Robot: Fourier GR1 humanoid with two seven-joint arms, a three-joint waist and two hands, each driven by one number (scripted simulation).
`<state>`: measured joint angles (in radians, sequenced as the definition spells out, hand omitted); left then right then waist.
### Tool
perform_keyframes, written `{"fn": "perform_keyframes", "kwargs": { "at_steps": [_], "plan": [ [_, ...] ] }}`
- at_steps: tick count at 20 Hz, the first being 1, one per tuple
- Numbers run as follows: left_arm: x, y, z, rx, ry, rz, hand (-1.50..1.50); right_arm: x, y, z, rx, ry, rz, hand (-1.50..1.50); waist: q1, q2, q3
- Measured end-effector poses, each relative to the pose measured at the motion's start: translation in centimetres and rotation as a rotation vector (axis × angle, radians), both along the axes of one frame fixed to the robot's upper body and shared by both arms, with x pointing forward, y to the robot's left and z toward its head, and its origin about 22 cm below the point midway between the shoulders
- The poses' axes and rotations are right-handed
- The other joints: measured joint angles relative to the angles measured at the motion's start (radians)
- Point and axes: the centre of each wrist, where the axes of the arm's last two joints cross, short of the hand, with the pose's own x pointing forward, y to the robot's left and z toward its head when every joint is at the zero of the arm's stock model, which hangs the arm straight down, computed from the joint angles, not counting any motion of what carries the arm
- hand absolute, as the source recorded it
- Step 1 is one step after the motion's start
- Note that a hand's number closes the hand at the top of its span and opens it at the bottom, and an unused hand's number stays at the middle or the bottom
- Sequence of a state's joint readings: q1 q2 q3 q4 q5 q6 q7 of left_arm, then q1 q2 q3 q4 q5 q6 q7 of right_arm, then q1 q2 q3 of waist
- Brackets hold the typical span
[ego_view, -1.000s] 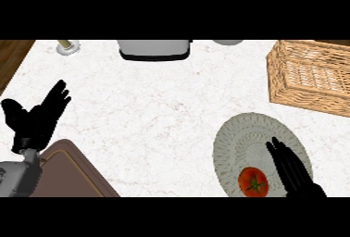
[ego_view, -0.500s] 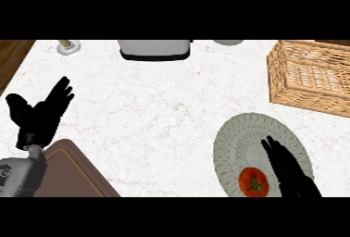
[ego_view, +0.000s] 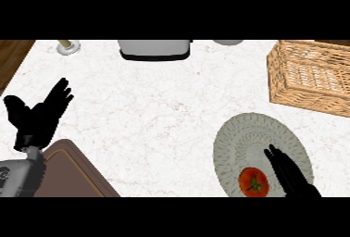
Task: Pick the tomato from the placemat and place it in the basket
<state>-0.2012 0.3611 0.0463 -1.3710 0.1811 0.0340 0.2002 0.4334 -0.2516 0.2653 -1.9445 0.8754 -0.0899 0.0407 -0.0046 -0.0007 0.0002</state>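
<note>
Head view looks steeply down on a white marbled worktop (ego_view: 157, 106), where a small red tomato with a green stalk (ego_view: 253, 182) lies on the near part of a round grey woven placemat (ego_view: 246, 139), close to the view's lower edge. Just to the right of the tomato, the black right robot hand (ego_view: 290, 173) lies over the placemat with its fingers straight and close together, pointing away from the robot; whether it touches the tomato cannot be told, and nothing is clasped in it. A rectangular light-brown wicker basket (ego_view: 311, 76) stands at the worktop's far right, well apart from the tomato. At the view's left, the black left robot hand (ego_view: 37, 115) rests open with fingers spread and up, above a brown board (ego_view: 71, 173) at the lower left. Along the far edge sit a grey box-shaped appliance (ego_view: 154, 48) and a small pale round-based object (ego_view: 67, 46).
</note>
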Motion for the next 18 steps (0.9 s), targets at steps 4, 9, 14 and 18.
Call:
{"fn": "perform_keyframes", "kwargs": {
  "at_steps": [4,9,14,18],
  "plan": [
    [0.4,-0.4,-0.1,0.006,0.000,-0.002,0.00,-0.2,0.5,-0.2,-0.002,0.002,0.032,-1.50,0.000,0.000,0.000],
    [0.0,0.5,-0.3,0.007,-0.004,0.006,0.00,0.4,1.2,-1.2,-0.040,0.005,0.008,-1.50,0.002,0.000,0.000],
    [-0.4,0.4,0.1,0.010,-0.005,0.000,0.00,1.5,1.4,-1.3,-0.075,0.011,-0.014,-1.50,0.003,0.000,0.000],
    [0.1,-0.1,0.2,0.005,-0.005,0.001,0.00,1.3,1.9,-2.5,-0.112,0.021,-0.012,1.50,0.002,0.000,0.000]
  ]
}}
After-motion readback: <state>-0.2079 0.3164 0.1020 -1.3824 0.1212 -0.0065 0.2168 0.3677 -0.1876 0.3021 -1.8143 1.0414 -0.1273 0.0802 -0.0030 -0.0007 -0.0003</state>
